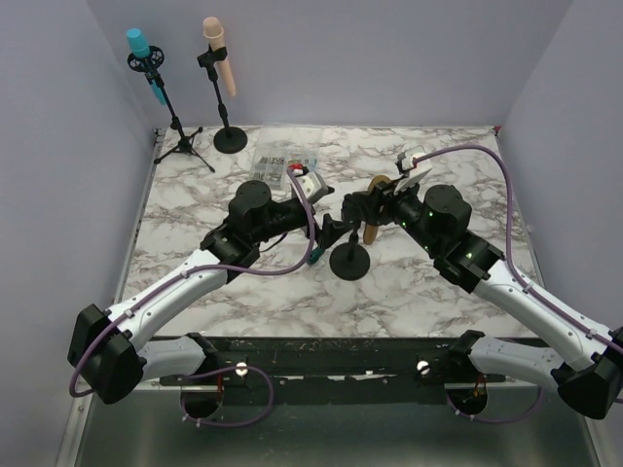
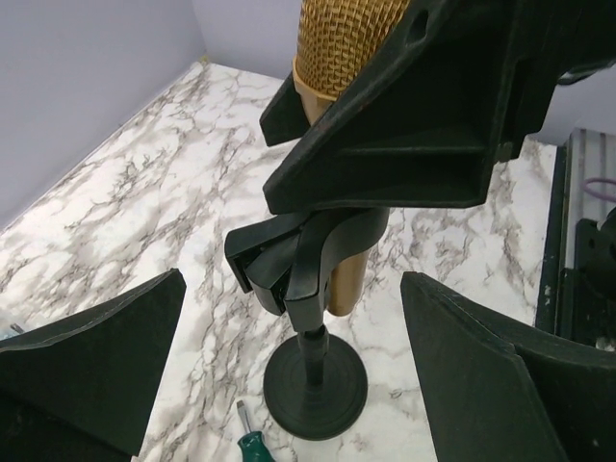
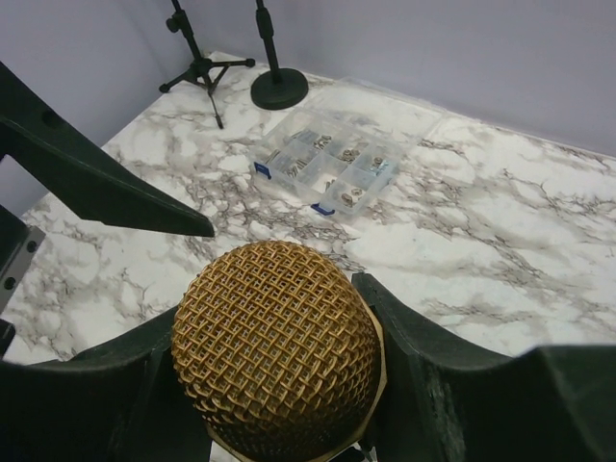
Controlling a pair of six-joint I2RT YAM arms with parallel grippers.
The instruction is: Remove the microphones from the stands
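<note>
Standing near-upright at mid-worktop in its black round-based desk stand (image 2: 316,385), the gold mesh-headed microphone (image 3: 276,346) is clamped at the head by the right gripper's (image 1: 383,199) closed jaws. The left gripper (image 2: 292,281) is held wide open, empty, level with the stand's clip.

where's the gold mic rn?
Top view, centre of the table: the gold microphone sits in the clip of the short round-base stand. The right hand is closed around its mesh head.
</note>
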